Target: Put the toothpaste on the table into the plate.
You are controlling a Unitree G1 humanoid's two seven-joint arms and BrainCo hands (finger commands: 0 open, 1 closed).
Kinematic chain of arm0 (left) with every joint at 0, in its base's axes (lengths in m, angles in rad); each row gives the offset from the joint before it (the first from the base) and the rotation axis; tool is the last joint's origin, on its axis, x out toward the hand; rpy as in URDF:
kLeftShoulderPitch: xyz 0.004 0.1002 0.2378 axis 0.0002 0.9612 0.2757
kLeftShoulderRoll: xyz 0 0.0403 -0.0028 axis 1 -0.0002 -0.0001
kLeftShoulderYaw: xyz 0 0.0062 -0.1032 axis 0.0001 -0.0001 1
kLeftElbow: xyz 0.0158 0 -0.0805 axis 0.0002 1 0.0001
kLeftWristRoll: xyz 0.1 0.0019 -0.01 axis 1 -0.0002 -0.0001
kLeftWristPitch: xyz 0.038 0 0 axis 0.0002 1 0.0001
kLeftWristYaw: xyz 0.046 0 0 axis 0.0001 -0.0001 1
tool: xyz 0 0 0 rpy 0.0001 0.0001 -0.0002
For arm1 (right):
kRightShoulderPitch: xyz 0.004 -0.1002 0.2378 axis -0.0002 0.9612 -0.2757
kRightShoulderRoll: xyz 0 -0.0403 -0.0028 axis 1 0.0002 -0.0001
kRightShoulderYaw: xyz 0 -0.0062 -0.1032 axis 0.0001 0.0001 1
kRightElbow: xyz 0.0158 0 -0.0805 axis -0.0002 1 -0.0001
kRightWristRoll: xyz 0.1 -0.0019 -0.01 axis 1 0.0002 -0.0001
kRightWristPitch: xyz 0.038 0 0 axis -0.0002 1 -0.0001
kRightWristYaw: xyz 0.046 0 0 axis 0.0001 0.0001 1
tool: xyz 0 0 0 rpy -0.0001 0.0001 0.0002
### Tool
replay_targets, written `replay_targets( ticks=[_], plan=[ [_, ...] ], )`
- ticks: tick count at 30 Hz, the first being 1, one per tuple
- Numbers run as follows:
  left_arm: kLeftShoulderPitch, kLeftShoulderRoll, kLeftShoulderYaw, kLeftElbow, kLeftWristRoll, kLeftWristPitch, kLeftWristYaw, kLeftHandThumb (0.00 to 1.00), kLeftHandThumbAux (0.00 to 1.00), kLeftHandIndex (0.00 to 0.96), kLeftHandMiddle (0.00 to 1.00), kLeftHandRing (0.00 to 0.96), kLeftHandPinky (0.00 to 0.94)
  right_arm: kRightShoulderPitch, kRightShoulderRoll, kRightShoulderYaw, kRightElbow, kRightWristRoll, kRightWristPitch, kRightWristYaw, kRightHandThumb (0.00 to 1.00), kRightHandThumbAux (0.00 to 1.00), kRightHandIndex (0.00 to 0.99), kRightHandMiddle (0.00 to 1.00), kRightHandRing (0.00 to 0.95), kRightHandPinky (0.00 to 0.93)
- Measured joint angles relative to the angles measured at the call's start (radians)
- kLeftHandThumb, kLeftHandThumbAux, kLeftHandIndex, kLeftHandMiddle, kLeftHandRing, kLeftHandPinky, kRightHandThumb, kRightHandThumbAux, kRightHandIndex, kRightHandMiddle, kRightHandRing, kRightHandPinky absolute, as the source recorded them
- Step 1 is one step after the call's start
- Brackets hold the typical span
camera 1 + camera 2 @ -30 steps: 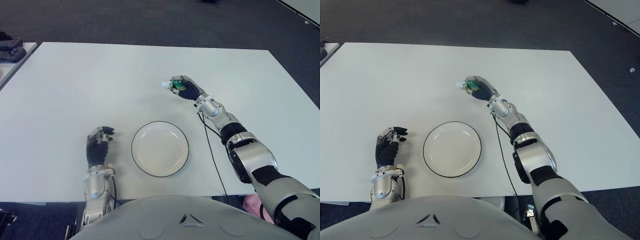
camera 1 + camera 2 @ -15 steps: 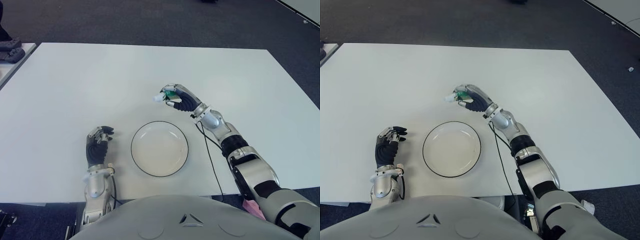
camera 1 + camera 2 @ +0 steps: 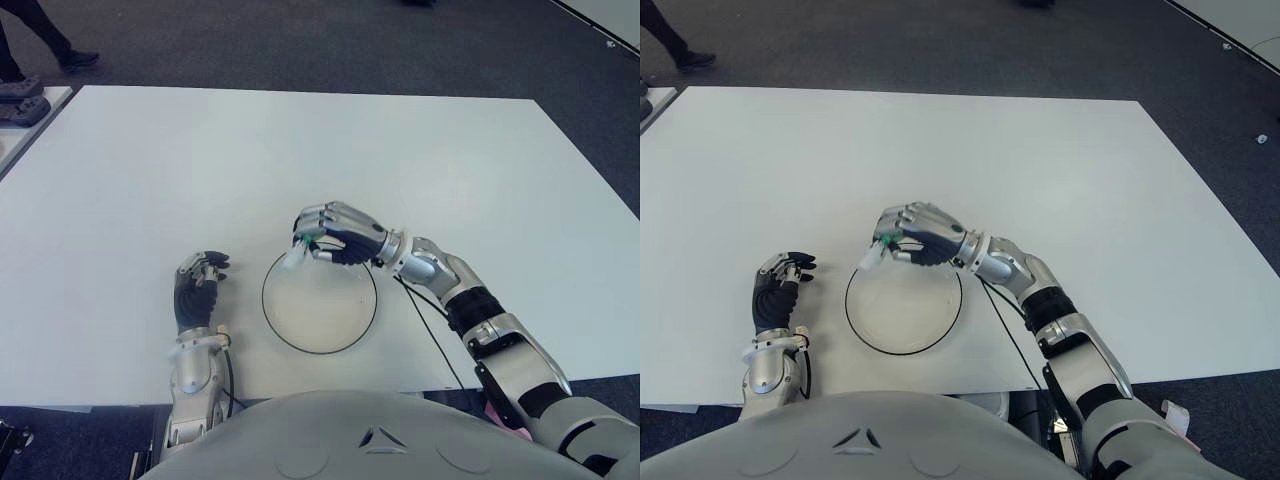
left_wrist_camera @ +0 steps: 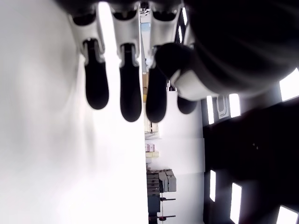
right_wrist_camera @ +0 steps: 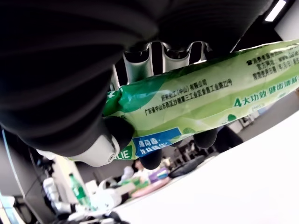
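Probably light and soft-walled, the green toothpaste tube [image 5: 196,93] gripped mid-body in right hand [image 3: 335,232] fingers over the plate [image 3: 345,335] far rim, cap downward, left hand [image 3: 197,290] loosely curled, empty, beside the plate's left

Right hand [image 3: 335,238] curled, grasping; left hand [image 3: 197,288] apparently relaxed, fingers loosely curled.
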Motion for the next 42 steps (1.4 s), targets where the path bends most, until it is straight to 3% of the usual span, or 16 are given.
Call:
replay_targets(
  ticks=[12,26,35,37,39,42],
  plan=[
    [-0.001,0.000,-0.001,-0.001,-0.003,0.002,0.000,0.840,0.676,0.456,0.455,0.467,0.469,-0.001,-0.049,0.121,0.017,-0.247,0.001,-0.069,0.715,0.713,0.440,0.920,0.905,0.891],
    [-0.001,0.001,-0.003,0.000,-0.002,-0.001,0.000,0.841,0.676,0.455,0.456,0.471,0.483,-0.043,-0.069,0.215,0.000,-0.389,0.071,-0.226,0.715,0.714,0.440,0.919,0.906,0.902],
    [-0.001,0.001,-0.003,0.000,-0.002,-0.001,0.000,0.840,0.676,0.450,0.457,0.478,0.477,-0.049,-0.077,0.261,0.004,-0.421,0.111,-0.322,0.713,0.714,0.440,0.879,0.877,0.870],
    [-0.002,0.001,-0.003,0.001,-0.002,-0.002,0.000,0.840,0.676,0.450,0.457,0.478,0.479,-0.055,-0.077,0.268,0.013,-0.419,0.109,-0.333,0.709,0.714,0.439,0.829,0.833,0.830],
    [-0.003,0.001,-0.002,0.002,-0.002,-0.002,0.000,0.839,0.676,0.451,0.457,0.476,0.473,-0.065,-0.076,0.276,0.029,-0.412,0.102,-0.338,0.703,0.715,0.434,0.733,0.730,0.729],
    [-0.004,0.002,-0.002,0.007,-0.002,-0.008,0.000,0.840,0.676,0.452,0.456,0.471,0.472,-0.084,-0.075,0.287,0.054,-0.405,0.090,-0.341,0.416,0.622,0.325,0.395,0.384,0.416]
  ],
)
